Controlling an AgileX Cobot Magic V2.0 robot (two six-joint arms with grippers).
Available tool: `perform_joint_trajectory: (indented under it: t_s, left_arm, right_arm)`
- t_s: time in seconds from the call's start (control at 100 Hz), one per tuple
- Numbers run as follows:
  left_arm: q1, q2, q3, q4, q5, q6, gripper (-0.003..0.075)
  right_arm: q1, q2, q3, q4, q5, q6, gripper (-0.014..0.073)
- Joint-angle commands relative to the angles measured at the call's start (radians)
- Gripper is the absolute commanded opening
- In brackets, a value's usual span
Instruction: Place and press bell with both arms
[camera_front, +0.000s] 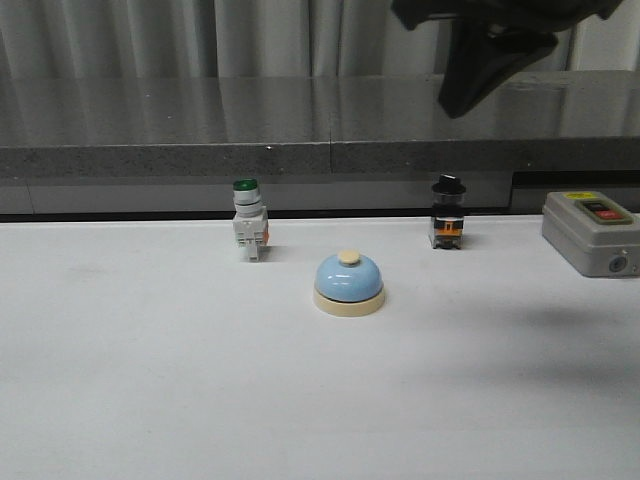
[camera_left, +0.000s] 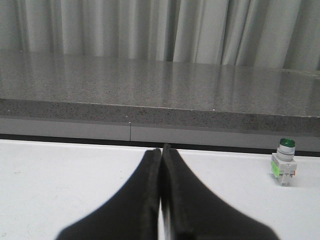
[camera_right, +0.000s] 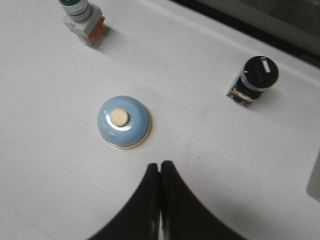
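The light-blue bell (camera_front: 349, 283) with a cream base and cream button stands upright on the white table (camera_front: 150, 380), near its middle. It also shows in the right wrist view (camera_right: 123, 121). My right gripper (camera_front: 487, 62) hangs high above the table, to the right of the bell and well clear of it; in its wrist view (camera_right: 159, 165) the jaws are shut and empty. My left gripper (camera_left: 161, 150) is shut and empty, high over the table; it does not show in the front view, and the bell is out of its view.
A green-capped white pushbutton switch (camera_front: 248, 219) stands behind and left of the bell. A black-knobbed switch (camera_front: 448, 212) stands behind and right. A grey box with a red button (camera_front: 590, 232) sits at the right edge. A grey stone ledge (camera_front: 300, 140) runs along the back.
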Motion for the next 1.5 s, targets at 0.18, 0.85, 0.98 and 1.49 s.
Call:
perform_joint_trajectory:
  t_s: [0.18,0.85,0.98,1.49]
  left_arm:
    - [-0.006,-0.031,0.042,-0.010,-0.083,-0.006,-0.0020]
    - [-0.006,-0.031,0.042,-0.010,-0.083,-0.006,-0.0020]
    - [-0.006,-0.031,0.042,-0.010,-0.083,-0.006,-0.0020]
    - [-0.006,-0.031,0.042,-0.010,-0.083,-0.006,-0.0020]
  right_arm:
    - [0.032,0.180,-0.245,0.006,0.118,-0.004,-0.0069]
    - [0.032,0.462,-0.446,0.104,0.223,-0.004,-0.0069]
    - [0.032,0.491,-0.446,0.115,0.215,-0.004,-0.0069]
    - [0.006,0.376,-0.448,0.126,0.256,-0.004,-0.0069]
